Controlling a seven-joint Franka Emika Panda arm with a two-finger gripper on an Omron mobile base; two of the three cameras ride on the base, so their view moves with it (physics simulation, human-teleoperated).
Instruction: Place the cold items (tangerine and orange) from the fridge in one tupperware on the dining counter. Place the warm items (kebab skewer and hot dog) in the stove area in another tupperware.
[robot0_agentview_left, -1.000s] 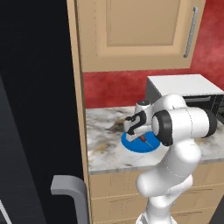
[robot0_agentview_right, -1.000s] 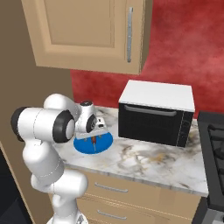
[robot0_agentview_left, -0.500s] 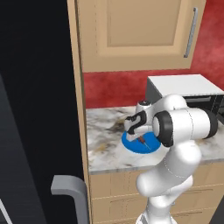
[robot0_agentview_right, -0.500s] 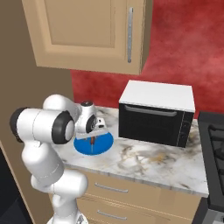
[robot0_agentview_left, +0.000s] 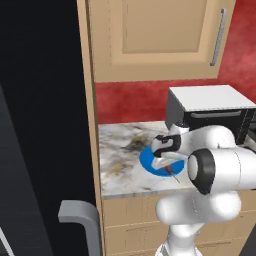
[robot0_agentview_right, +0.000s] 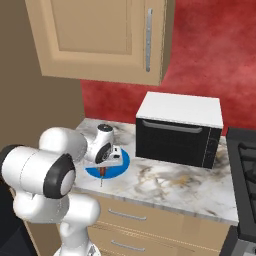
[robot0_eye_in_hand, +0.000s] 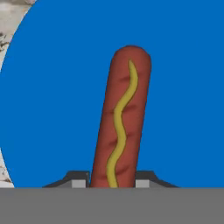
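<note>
A kebab skewer (robot0_eye_in_hand: 122, 122) with a wavy mustard line lies on a blue plate (robot0_eye_in_hand: 183, 87). My gripper (robot0_eye_in_hand: 113, 179) is shut on its near end, one dark fingertip (robot0_eye_in_hand: 78, 178) on each side. In the base views the hand hangs low over the blue plate (robot0_agentview_left: 148, 159) (robot0_agentview_right: 122, 163) on the marble counter, with the gripper (robot0_agentview_left: 164, 165) (robot0_agentview_right: 106, 165) pointing down. A thin dark-red piece (robot0_agentview_right: 101, 175) pokes out under the hand at the plate's near edge, too small to name. Tangerine, orange, hot dog and tupperware are out of view.
A black-and-white microwave (robot0_agentview_right: 179, 131) stands right of the plate. The stove (robot0_agentview_right: 246, 165) lies further right. Wooden wall cabinets (robot0_agentview_left: 150, 35) hang above. A dark tall door with a grey handle (robot0_agentview_left: 80, 220) borders the counter (robot0_agentview_left: 117, 160) on the left.
The jaws have closed from wide open onto the kebab skewer. The hand has stayed over the blue plate.
</note>
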